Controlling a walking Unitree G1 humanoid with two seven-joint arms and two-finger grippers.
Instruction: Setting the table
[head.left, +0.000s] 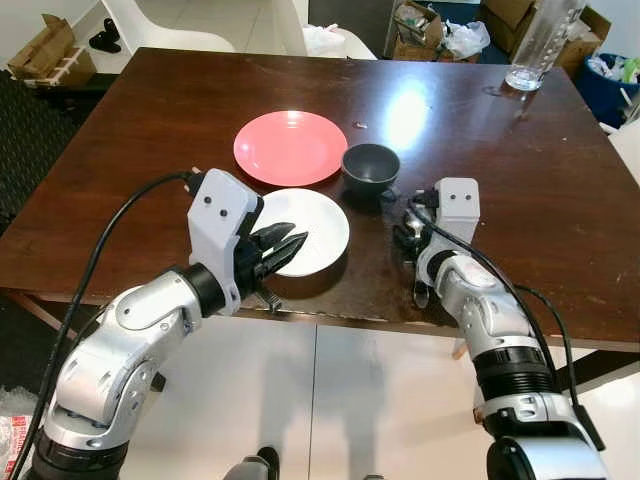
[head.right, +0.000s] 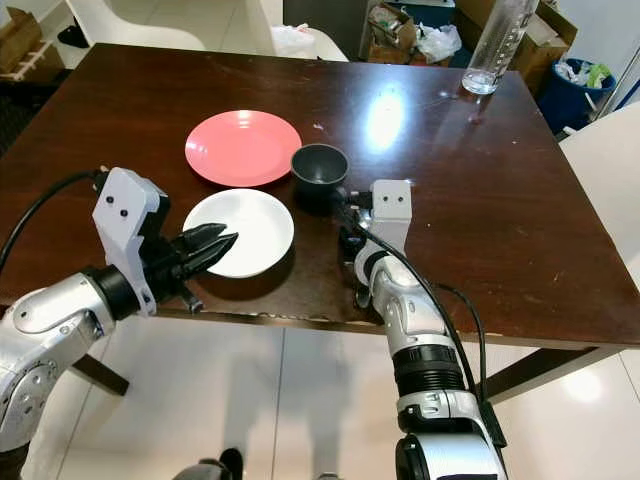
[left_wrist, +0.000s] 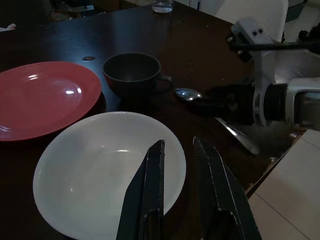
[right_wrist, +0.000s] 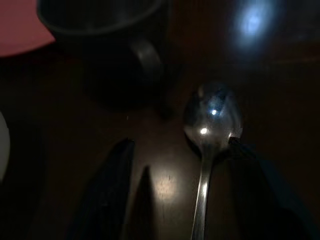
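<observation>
1. I see a dark wooden table (head.left: 520, 190) with the setting near its front edge.
2. White bowl (head.left: 312, 228) sits at the front edge; red plate (head.left: 290, 147) lies just behind it, rims close or touching, can't tell which.
3. Dark cup (head.left: 370, 166) stands just right of the red plate, handle toward the robot's right.
4. Spoon (right_wrist: 207, 130) lies flat on the table just right of the cup, bowl end toward the cup, handle running back toward the front edge.
5. My left gripper (head.left: 285, 248) hovers over the near rim of the white bowl, fingers (left_wrist: 150, 185) a narrow gap apart, nothing between them. I can't tell if the tips touch the plate.
6. My right gripper (right_wrist: 180, 165) is down at the table, right of the white bowl and in front of the cup. Fingers spread wide; the spoon lies between them, close to one finger. It's very dark there, so I can't tell whether that finger touches it. No grasp on it.
7. Clear bottle (head.left: 540, 42) stands at the far right end of the table, well apart from the plate and bowl.
8. White chair (head.left: 165, 25) behind the far edge; cardboard boxes (head.left: 45, 50) on the floor at far left.
</observation>
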